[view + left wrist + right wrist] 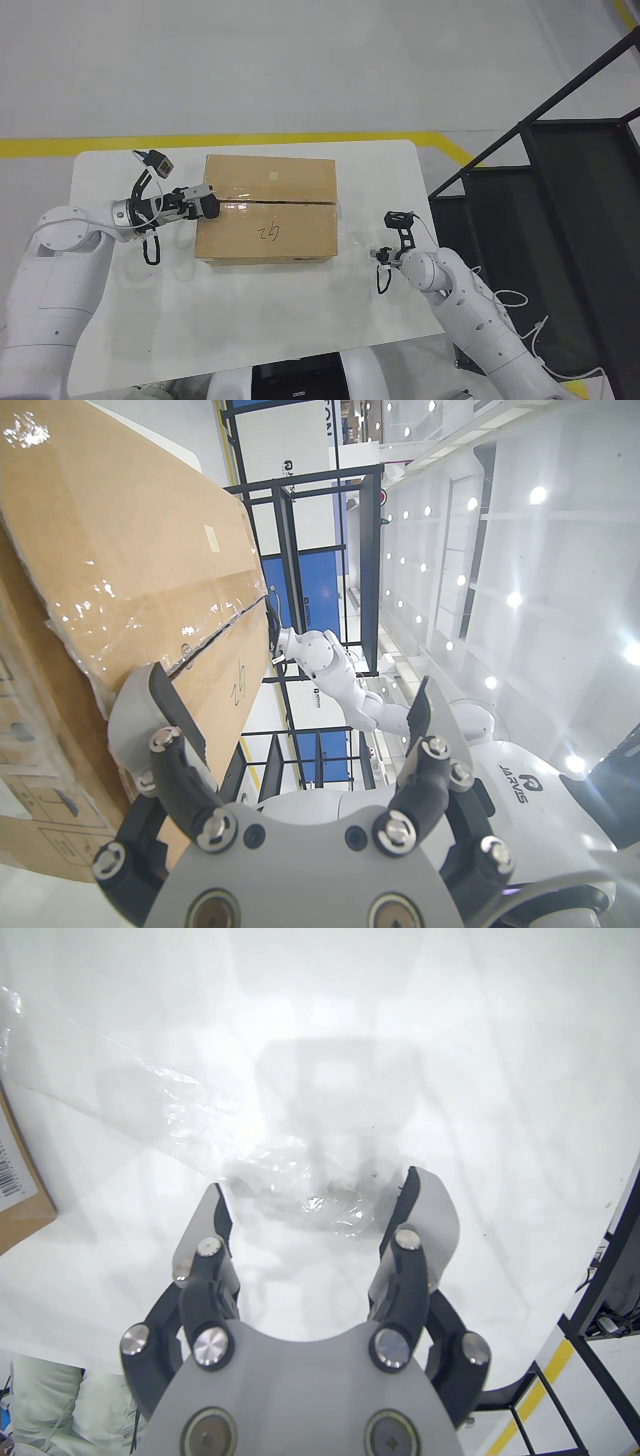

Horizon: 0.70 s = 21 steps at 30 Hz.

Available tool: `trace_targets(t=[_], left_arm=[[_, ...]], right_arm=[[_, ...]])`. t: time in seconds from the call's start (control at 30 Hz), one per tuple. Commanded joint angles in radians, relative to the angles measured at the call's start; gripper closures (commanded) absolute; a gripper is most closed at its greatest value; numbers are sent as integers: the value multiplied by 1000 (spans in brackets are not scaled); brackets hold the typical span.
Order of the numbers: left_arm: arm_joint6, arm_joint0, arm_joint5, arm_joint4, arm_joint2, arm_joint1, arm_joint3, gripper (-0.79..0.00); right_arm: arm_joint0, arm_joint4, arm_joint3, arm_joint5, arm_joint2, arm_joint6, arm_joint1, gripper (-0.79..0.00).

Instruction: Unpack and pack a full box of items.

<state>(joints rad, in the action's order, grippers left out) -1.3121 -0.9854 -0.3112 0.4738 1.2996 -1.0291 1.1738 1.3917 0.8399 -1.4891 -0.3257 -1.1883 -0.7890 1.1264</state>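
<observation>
Bright, even overhead light floods the white table (300, 310), leaving only a thin, soft shadow at the foot of the cardboard box (268, 215). In the left wrist view, rows of ceiling lamps (537, 495) flare into starbursts and pale streaks, and clear tape (100, 592) on the box glints. Crumpled clear film (310, 1203) throws small highlights on the washed-out table in the right wrist view. Dark rack bars (369, 565) lean and bow under the wide lens.

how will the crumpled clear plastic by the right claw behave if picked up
The clear plastic is thin and wrinkled, so probably floppy and light. It lies flat on the table, so the open right claw may struggle to pinch it. If it is tape, it could stick.
</observation>
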Motion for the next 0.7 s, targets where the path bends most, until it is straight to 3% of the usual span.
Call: trace_targets(t=[0.0, 0.27, 0.67], left_arm=[[0, 0, 0, 0, 0, 0, 0, -785], [0, 0, 0, 0, 0, 0, 0, -785], [0, 0, 0, 0, 0, 0, 0, -785]], right_arm=[[-1, 6, 1, -2, 1, 0, 1, -388], [-1, 43, -12, -13, 4, -5, 2, -182], [57, 41, -167, -3, -90, -34, -12, -34]])
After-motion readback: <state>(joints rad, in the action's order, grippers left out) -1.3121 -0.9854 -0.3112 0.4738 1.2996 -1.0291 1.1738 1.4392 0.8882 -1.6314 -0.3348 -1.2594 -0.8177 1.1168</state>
